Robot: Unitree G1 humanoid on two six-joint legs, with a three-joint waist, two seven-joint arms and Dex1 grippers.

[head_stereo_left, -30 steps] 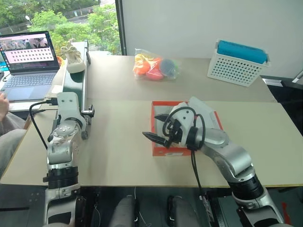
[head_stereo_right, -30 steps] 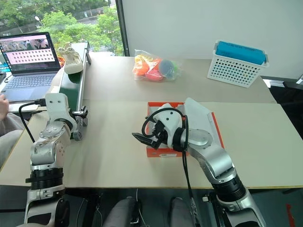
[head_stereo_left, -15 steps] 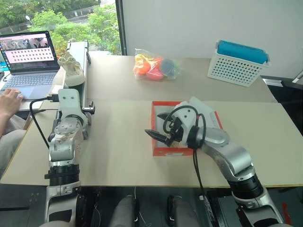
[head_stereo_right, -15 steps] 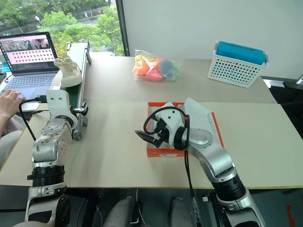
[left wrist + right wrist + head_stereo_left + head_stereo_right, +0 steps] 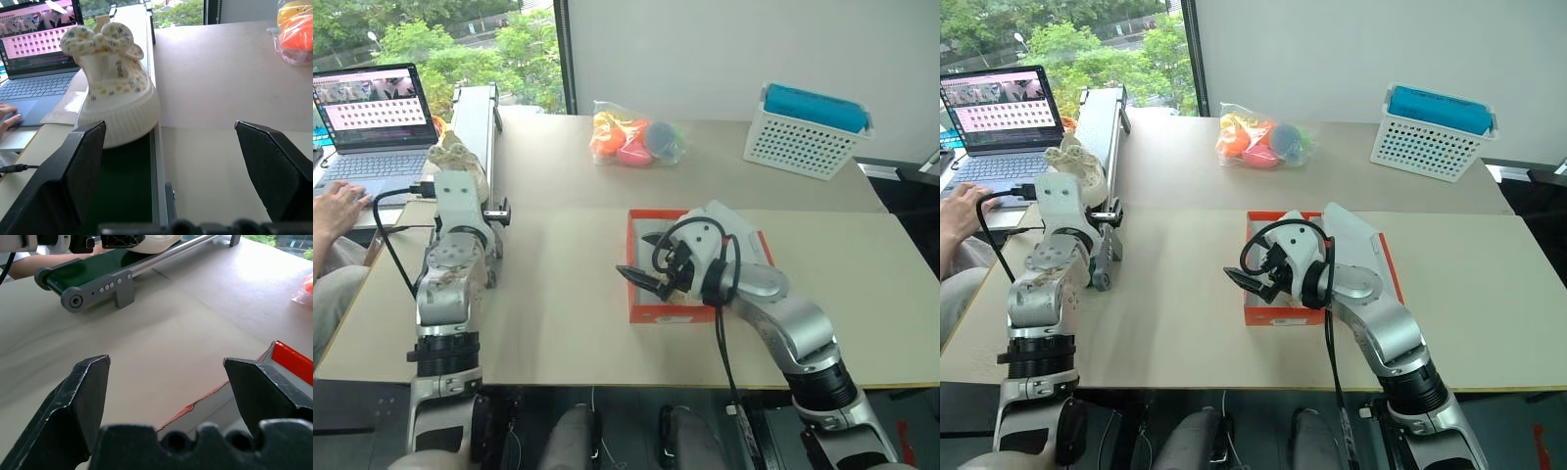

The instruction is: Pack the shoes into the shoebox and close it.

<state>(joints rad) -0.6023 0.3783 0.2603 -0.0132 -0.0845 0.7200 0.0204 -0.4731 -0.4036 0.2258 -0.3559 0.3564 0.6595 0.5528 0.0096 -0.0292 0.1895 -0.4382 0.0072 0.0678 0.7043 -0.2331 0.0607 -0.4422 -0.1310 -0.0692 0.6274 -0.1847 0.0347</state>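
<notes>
One cream knit shoe [image 5: 116, 95] stands on the green conveyor belt [image 5: 124, 196] at the table's left, also seen as the shoe [image 5: 456, 157]. My left gripper [image 5: 169, 125] is open, its fingers level and just short of the shoe, not touching it. The orange-red shoebox [image 5: 632, 262] lies open in the middle of the table, its white inside largely hidden by my right arm. My right gripper [image 5: 641, 257] hangs open over the box's left edge [image 5: 292, 363] with nothing between its fingers [image 5: 88, 391].
The conveyor [image 5: 477, 108] runs along the table's left side. An open laptop [image 5: 372, 108] sits beyond it with a person's hand [image 5: 335, 208] on it. A clear bag of coloured items [image 5: 632, 138] and a white basket [image 5: 803, 132] stand at the back.
The shoe has ridden along the belt towards my left gripper, which has risen slightly. A person's hand has come onto the laptop. My right arm has stayed still.
</notes>
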